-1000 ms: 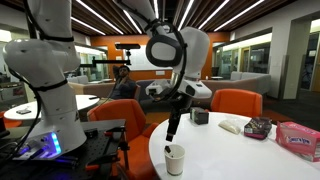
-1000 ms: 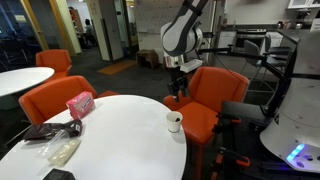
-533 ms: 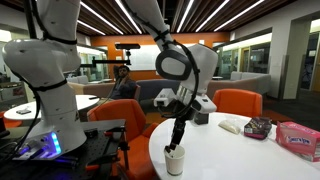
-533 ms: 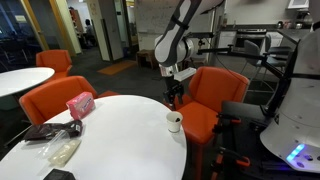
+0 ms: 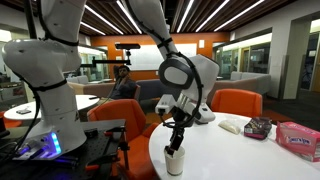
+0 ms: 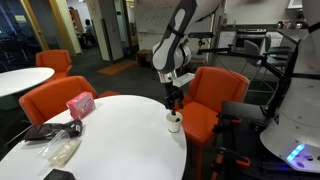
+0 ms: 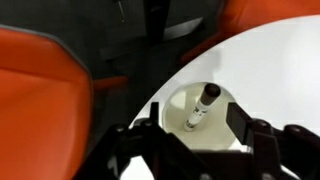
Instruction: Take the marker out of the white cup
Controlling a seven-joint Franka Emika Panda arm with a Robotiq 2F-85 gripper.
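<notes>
End effector (image 7: 195, 125) spread, poised over the marker (image 7: 203, 106), which stands ungripped inside the white cup (image 7: 176, 116). Cup sits at the worktop (image 7: 285, 65) edge beside an orange chair (image 7: 45, 90). I'd say approach done; pinch and lift-out remain.

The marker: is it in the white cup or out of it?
In. The wrist view shows the marker leaning inside the white cup, with the open tool over it.
</notes>
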